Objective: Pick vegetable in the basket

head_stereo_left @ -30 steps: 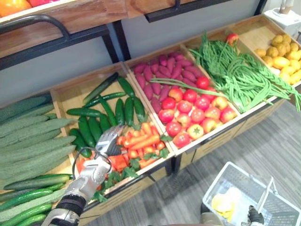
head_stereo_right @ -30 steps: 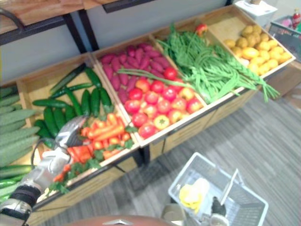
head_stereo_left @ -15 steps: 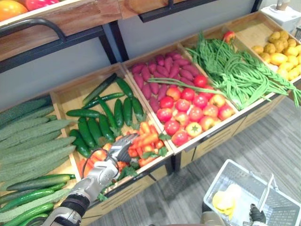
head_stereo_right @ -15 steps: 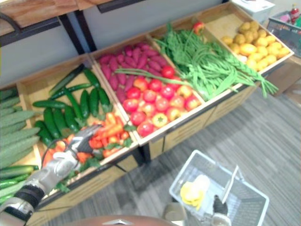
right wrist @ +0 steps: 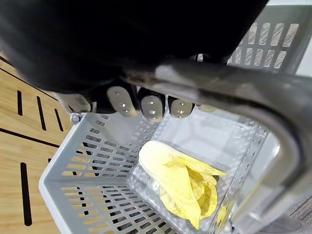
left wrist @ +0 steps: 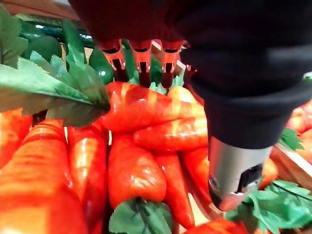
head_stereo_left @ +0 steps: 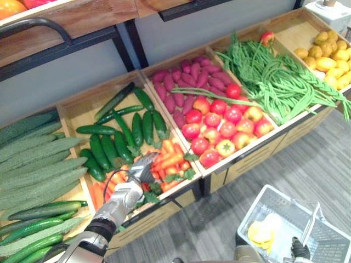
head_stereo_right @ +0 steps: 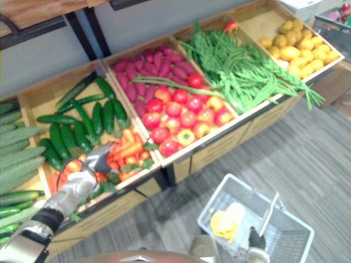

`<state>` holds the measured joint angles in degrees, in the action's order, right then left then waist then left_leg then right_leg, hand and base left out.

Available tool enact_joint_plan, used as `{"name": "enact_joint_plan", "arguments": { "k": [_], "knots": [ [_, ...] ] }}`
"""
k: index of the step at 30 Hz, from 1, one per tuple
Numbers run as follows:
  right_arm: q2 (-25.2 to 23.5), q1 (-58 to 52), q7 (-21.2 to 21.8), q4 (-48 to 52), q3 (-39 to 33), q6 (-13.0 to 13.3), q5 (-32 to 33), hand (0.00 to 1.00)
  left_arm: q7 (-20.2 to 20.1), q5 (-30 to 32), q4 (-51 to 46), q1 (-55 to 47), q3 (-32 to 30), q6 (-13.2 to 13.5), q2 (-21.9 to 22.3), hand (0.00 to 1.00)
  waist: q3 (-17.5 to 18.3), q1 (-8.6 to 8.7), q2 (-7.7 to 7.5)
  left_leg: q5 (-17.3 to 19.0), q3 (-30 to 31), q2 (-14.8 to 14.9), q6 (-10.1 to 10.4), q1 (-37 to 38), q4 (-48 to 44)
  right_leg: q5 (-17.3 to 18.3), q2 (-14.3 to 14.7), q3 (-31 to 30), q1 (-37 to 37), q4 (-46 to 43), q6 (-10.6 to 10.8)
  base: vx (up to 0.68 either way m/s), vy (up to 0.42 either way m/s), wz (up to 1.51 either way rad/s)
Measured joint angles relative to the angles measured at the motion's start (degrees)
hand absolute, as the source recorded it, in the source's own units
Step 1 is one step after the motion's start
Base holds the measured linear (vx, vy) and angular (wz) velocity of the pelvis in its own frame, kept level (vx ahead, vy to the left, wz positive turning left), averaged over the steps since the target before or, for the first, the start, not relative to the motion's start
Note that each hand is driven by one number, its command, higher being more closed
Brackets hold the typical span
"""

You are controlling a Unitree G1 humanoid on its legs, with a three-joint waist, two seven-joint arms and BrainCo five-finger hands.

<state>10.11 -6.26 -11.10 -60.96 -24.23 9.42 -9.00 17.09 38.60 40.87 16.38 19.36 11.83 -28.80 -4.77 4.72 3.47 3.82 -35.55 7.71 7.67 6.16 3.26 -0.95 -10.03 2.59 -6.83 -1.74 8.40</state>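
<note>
The biggest thing here is the wooden produce stand (head_stereo_left: 249, 161), running across the head views from about 8 o'clock up to 2 o'clock. By pile size: long ridged gourds (head_stereo_left: 38, 164) fill the 9 o'clock edge and green beans (head_stereo_left: 274, 82) sprawl toward 2 o'clock. Tomatoes (head_stereo_left: 225, 126) sit near the centre with purple sweet potatoes (head_stereo_left: 186, 82) at 11 o'clock of them. Dark cucumbers (head_stereo_left: 118, 137) lie at 9 o'clock of centre, and some yellow produce (head_stereo_left: 329, 55) is in the 2 o'clock corner. The carrots (head_stereo_left: 173, 159) share the cucumber crate at its near end, roughly 7 o'clock of centre.

The grey basket (head_stereo_left: 252, 211) hangs low at 5 o'clock over the floor (head_stereo_left: 307, 159), with a yellow leafy vegetable (right wrist: 180, 185) lying in it.

The left hand (head_stereo_left: 134, 181) is down on the carrots. From the head you mostly get its back over the pile. The left wrist view has the detail: fingers (left wrist: 141, 58) fairly straight in a row, tips at the leafy end of one carrot, thumb (left wrist: 239, 165) off to the side and apart. Nothing is clamped, and no carrot is lifted out of the crate.

The right hand (head_stereo_left: 299, 249) is just a dark blob at the 5 o'clock edge in the head views, so I can't read its fingers there. Its own wrist view sorts that out: fingers (right wrist: 148, 105) wrapped round the basket's metal handle (right wrist: 234, 92), with the yellow leaves right below.
</note>
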Motion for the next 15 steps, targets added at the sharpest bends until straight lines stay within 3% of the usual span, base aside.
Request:
{"name": "enact_joint_plan", "arguments": {
  "k": [3, 12, 13, 15],
  "knots": [
    [0.0, 0.1, -0.06, 0.02, -0.07, -0.2, 0.01, 1.0, 0.69, -0.02, 0.61, 0.26, -3.09, -1.3, 1.29, 0.0, -0.07, -0.08, -0.09, 0.0, -0.34, -0.05, 0.0, -0.17, 0.55, -0.16, -0.02, -0.19, -0.62, 0.11, 0.04, -0.01, -0.04, -0.05],
    [-0.17, 1.59, -0.07, 0.79, -0.02, -0.59, 0.02, 1.0, 0.83, -0.07, 0.65, 3.27, -4.06, -1.4, 1.84, 0.0, -2.09, 0.04, -0.29, 0.02, -1.42, -0.11, 0.03, -1.62, 0.56, -1.14, 0.08, -0.93, -2.44, 0.96, -0.17, -0.01, -0.052, -0.07],
    [-0.17, 1.71, -0.06, 0.94, 0.0, -0.63, 0.02, 1.0, 0.83, -0.06, 0.66, 3.58, -4.04, -1.39, 1.84, 1.0, -2.11, 0.02, -0.29, 0.02, -1.45, -0.11, 0.03, -1.93, 0.55, -1.17, 0.07, -0.99, -2.79, 0.96, -0.14, -0.02, -0.077, -0.04],
    [-0.16, 2.24, -0.06, 1.2, 0.01, -0.65, 0.01, 1.0, 0.85, -0.03, 1.88, 4.82, -3.98, -1.38, 2.21, 1.0, -2.61, 0.08, -0.21, 0.03, -1.56, -0.04, 0.04, -2.11, 0.54, -1.25, 0.06, -1.25, -3.08, 0.97, -0.17, -0.01, -0.068, -0.04]
  ]
}}
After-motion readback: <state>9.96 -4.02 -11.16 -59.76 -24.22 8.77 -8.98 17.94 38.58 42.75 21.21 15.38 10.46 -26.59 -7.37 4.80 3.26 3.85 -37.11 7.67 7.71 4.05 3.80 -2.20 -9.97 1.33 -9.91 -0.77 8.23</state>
